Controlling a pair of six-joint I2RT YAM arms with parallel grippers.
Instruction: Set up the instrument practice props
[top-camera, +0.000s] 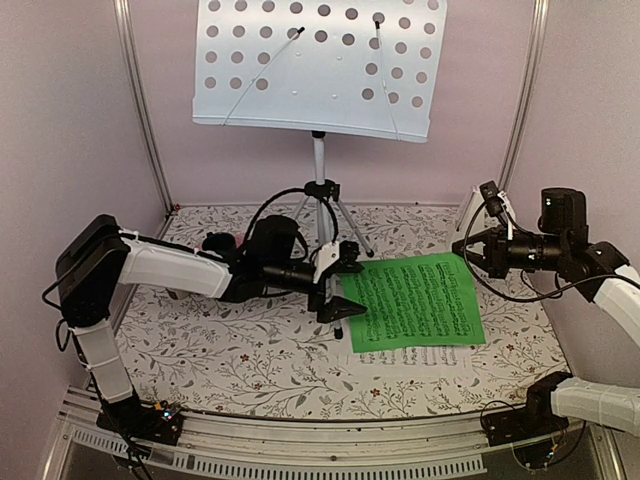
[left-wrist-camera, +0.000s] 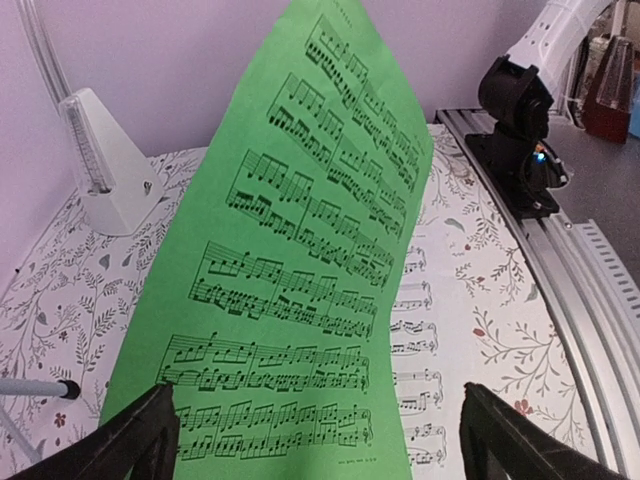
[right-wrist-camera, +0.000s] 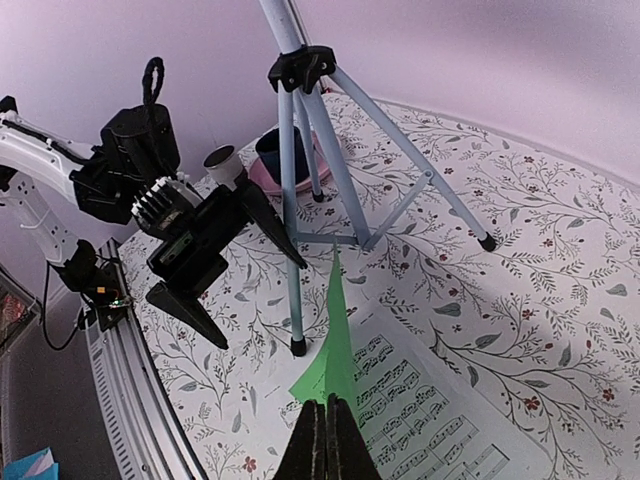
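Observation:
The pale grey music stand has its hole-punched desk (top-camera: 320, 60) high at the back. Its tripod (right-wrist-camera: 300, 70) stands on the floral mat. The green sheet of music (top-camera: 415, 300) lies over the white sheet (top-camera: 420, 357), which shows at its near edge. My right gripper (right-wrist-camera: 327, 408) is shut on the green sheet's (right-wrist-camera: 337, 340) edge and holds that side raised, so it rises steeply in the left wrist view (left-wrist-camera: 300, 250). My left gripper (top-camera: 358, 288) stands open at the sheet's left edge, its jaws wide apart, touching nothing. The white metronome (left-wrist-camera: 105, 165) stands by the right wall.
A dark blue cup on a pink plate (right-wrist-camera: 272, 155) and a small white cup (right-wrist-camera: 222, 162) sit behind the left arm near the tripod's legs. The metal rail (left-wrist-camera: 590, 290) and the right arm's base (left-wrist-camera: 515, 130) line the near edge. Pink walls enclose the mat.

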